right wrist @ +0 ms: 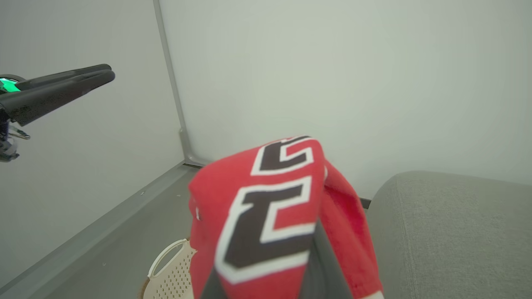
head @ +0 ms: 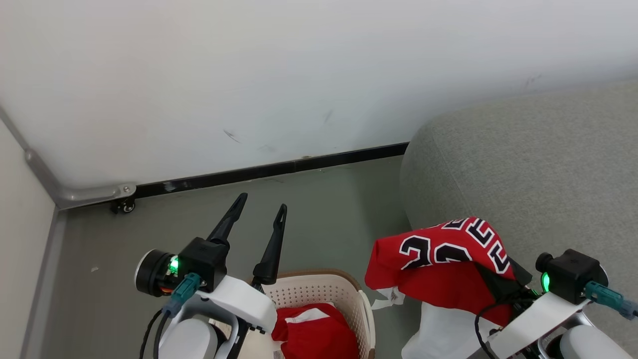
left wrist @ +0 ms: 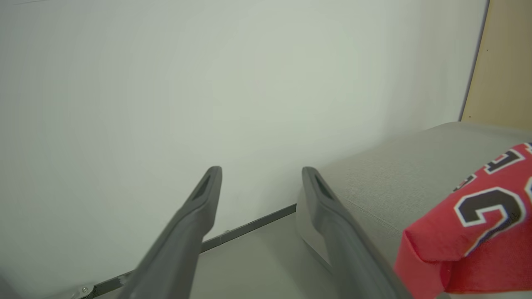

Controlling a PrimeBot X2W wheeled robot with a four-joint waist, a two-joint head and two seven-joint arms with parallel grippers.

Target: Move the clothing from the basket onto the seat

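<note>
Red jersey (head: 438,279) over right jaws

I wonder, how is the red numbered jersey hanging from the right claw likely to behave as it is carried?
Probably floppy: the red jersey with black white-outlined numerals folds and sags over the right claw. Likely light, as one claw holds it aloft. Its loose hanging edges might snag.
</note>
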